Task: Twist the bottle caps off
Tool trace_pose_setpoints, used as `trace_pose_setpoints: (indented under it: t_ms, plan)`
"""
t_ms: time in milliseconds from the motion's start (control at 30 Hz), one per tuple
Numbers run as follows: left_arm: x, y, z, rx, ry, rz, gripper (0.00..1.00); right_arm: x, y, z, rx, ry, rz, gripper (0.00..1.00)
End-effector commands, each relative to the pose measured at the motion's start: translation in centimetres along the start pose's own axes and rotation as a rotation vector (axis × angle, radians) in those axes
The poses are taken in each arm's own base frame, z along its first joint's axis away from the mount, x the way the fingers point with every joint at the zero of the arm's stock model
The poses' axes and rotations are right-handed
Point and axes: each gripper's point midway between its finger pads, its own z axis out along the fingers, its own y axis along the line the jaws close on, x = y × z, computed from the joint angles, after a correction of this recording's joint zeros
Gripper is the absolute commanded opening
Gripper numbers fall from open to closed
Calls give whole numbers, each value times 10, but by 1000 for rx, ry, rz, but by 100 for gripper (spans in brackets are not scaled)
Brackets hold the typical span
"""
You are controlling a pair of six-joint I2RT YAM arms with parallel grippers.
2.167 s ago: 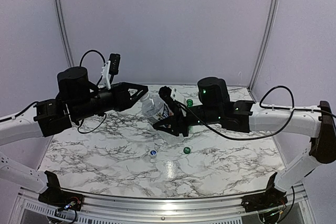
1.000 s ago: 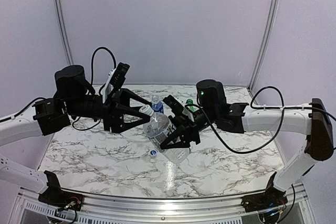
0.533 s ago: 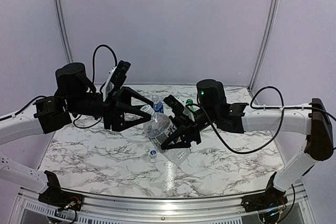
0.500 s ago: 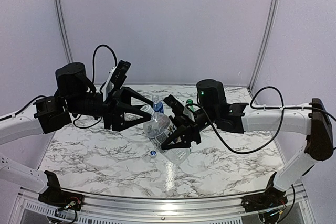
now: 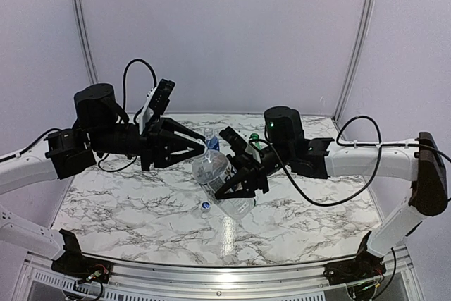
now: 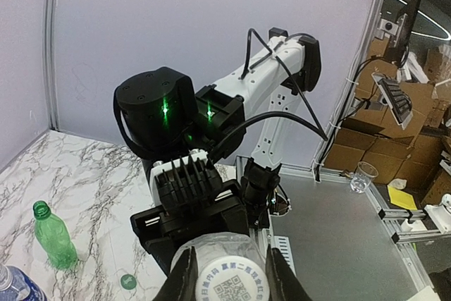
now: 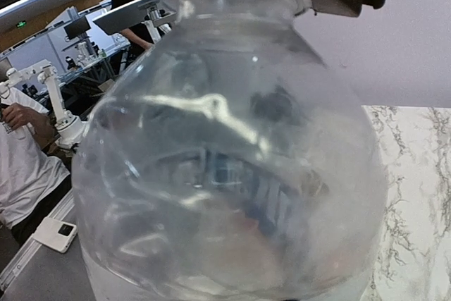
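Note:
My right gripper (image 5: pixel 236 182) is shut on the body of the clear bottle with the white label (image 5: pixel 213 169) and holds it tilted above the table, neck toward the left arm. The bottle fills the right wrist view (image 7: pixel 232 153) and hides the fingers there. My left gripper (image 5: pixel 201 144) is shut on its whitish cap (image 6: pixel 229 276), one finger on each side. The blue-label bottle (image 5: pixel 210 137) and the green bottle (image 5: pixel 254 139) stand behind. A loose blue cap (image 5: pixel 205 205) lies on the table. A loose green cap (image 6: pixel 127 281) shows in the left wrist view.
The marble table (image 5: pixel 120 209) has a metal rail along its near edge. The green bottle (image 6: pixel 53 234) stands open-necked near the right arm. Pale walls close in the back and sides.
My left gripper closed its wide-open fingers onto the cap. The right gripper moved the bottle toward the near edge and still holds it.

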Motion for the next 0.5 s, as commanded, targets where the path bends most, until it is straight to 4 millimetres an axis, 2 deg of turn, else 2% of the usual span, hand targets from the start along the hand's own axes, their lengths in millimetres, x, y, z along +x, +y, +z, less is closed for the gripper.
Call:
trace_pose_setpoints:
  t_ms: [0, 100, 167, 233, 367, 467]
  plan:
    - [-23, 20, -9, -148, -87, -50, 0, -15, -34, -10, 251, 8, -15, 24]
    - [-21, 57, -22, -384, -152, -182, 0, -20, -70, -29, 511, 28, -11, 24]
    - [-16, 80, -33, -532, -202, -288, 0, -24, -87, -45, 661, 26, -11, 24]
    - [-10, 94, -41, -636, -239, -371, 0, -25, -98, -57, 768, 21, -13, 24]
    - [-8, 102, -42, -688, -255, -391, 5, -25, -104, -65, 830, 23, -25, 24]
    - [-11, 98, -36, -652, -247, -374, 17, -23, -100, -60, 794, 20, -31, 24]
